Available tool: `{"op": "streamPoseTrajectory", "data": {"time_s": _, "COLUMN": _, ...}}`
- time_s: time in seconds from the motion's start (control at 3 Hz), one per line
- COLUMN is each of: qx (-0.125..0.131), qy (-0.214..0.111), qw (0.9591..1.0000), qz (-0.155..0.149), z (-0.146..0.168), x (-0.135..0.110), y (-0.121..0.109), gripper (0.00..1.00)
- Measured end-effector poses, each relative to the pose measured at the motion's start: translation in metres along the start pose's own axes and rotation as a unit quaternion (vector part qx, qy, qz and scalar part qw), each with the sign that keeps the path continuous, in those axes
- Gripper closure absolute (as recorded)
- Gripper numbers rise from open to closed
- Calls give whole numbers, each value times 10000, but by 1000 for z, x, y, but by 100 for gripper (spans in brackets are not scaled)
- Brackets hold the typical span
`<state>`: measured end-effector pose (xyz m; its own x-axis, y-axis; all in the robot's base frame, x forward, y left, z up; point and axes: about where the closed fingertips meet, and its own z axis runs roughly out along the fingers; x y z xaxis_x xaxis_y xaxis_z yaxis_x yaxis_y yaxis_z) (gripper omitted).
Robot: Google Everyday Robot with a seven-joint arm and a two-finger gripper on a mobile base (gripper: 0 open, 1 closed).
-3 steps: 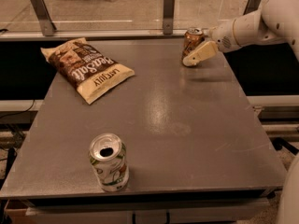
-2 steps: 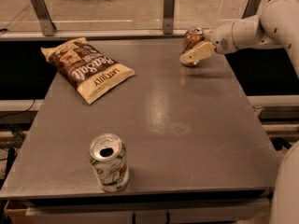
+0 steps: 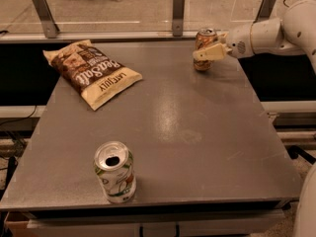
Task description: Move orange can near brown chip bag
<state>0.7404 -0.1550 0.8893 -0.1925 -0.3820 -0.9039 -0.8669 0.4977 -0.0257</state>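
Observation:
The orange can (image 3: 206, 37) stands upright at the far right of the grey table (image 3: 197, 132), close to the back edge. My gripper (image 3: 201, 52) reaches in from the right on a white arm and is at the can, with its cream-coloured end lying across the can's front at mid height. The brown chip bag (image 3: 94, 73) lies flat at the far left of the table, well apart from the can.
A white and green can (image 3: 115, 174) with an open top stands near the front left edge. Metal posts (image 3: 178, 11) and a rail run behind the table's back edge. The white arm (image 3: 276, 33) spans the right side.
The gripper has partly closed at the can, staying near the can's mid height. The can, the bag and the white and green can stand where they were.

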Motion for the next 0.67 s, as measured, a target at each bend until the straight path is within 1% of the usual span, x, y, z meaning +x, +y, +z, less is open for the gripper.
{"op": "streamPoseTrajectory", "data": {"time_s": 0.33, "qx": -73, "qy": -305, "qw": 9992, "qz": -259, "z": -23, "x": -26, "y": 12, "gripper": 88}}
{"op": "streamPoseTrajectory", "data": {"time_s": 0.67, "qx": -99, "qy": -299, "qw": 9992, "qz": -255, "z": -19, "x": -25, "y": 13, "gripper": 100}}
